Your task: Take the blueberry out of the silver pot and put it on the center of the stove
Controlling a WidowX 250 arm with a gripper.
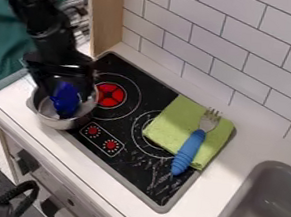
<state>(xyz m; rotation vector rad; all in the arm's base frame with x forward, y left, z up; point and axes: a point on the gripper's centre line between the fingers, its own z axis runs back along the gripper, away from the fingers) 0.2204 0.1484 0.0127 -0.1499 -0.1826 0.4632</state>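
The black, jointed robot arm enters at the view's upper left and slants down to the right; at its lower end, the broad black gripper hangs pointing downward.

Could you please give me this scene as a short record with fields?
gripper: over the pot, beside the blue item
blue item: in the pot, presumably the blueberry
pot: silver, at the stove's near-left edge
stove: black top, one burner marked red, two red knob marks
cloth: green, on the stove's right part
fork: blue-handled, lying on the cloth
sink: grey, right of the stove
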